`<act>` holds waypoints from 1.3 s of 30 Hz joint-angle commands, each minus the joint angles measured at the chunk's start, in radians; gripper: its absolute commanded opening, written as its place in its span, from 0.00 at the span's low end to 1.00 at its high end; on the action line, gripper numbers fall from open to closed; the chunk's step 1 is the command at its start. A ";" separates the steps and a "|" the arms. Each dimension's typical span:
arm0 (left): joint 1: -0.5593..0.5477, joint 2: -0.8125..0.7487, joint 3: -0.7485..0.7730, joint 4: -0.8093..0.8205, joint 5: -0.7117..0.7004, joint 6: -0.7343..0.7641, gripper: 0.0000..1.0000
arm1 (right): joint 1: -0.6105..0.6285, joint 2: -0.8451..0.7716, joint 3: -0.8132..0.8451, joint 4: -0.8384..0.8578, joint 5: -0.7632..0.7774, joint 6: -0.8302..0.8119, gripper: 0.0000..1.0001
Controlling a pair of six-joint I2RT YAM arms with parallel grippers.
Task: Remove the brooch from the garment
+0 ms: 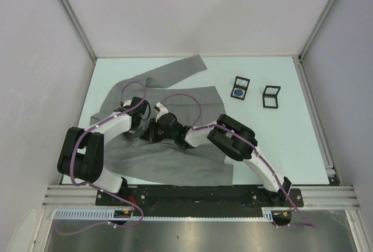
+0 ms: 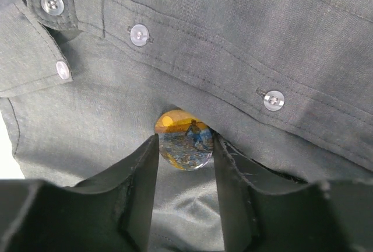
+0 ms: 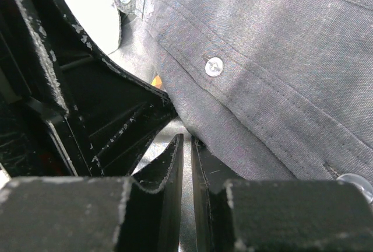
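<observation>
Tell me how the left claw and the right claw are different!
The left gripper has its fingers wide apart, one on each side of the round brooch. The right gripper has its fingers almost together. The left gripper frames the brooch, while the right gripper seems to pinch a fold of the grey garment. Both are black and sit low on the garment, close together.

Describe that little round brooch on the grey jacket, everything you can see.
The brooch is a small, glossy round badge picturing an orange sky, blue ground and a dark figure. It lies on the grey jacket just under the buttoned strip, whose edge covers its top. The left end effector has a black finger at each side of it; whether they press it is unclear.
</observation>
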 commanded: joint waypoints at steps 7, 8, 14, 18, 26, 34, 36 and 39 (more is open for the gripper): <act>-0.004 -0.099 0.005 -0.012 -0.022 -0.029 0.23 | -0.005 -0.044 0.021 -0.029 -0.039 -0.078 0.17; -0.006 -0.111 0.002 -0.011 -0.019 -0.031 0.20 | -0.005 -0.044 0.021 -0.023 -0.048 -0.088 0.18; -0.006 -0.190 -0.007 -0.011 -0.007 -0.026 0.02 | -0.005 -0.035 0.041 -0.009 -0.111 -0.108 0.20; -0.004 -0.207 -0.018 -0.007 -0.008 -0.011 0.01 | -0.006 -0.041 0.050 -0.024 -0.128 -0.126 0.22; -0.004 -0.087 -0.001 -0.011 -0.008 0.017 0.47 | -0.020 -0.053 0.050 -0.046 -0.153 -0.115 0.24; -0.004 0.019 0.011 -0.026 -0.048 -0.014 0.47 | -0.029 -0.038 0.049 -0.032 -0.162 -0.091 0.24; -0.001 0.042 0.020 -0.041 -0.057 -0.027 0.47 | -0.032 -0.033 0.049 -0.029 -0.167 -0.083 0.24; 0.003 0.042 0.024 -0.044 -0.062 -0.034 0.43 | -0.032 -0.035 0.047 -0.029 -0.165 -0.083 0.24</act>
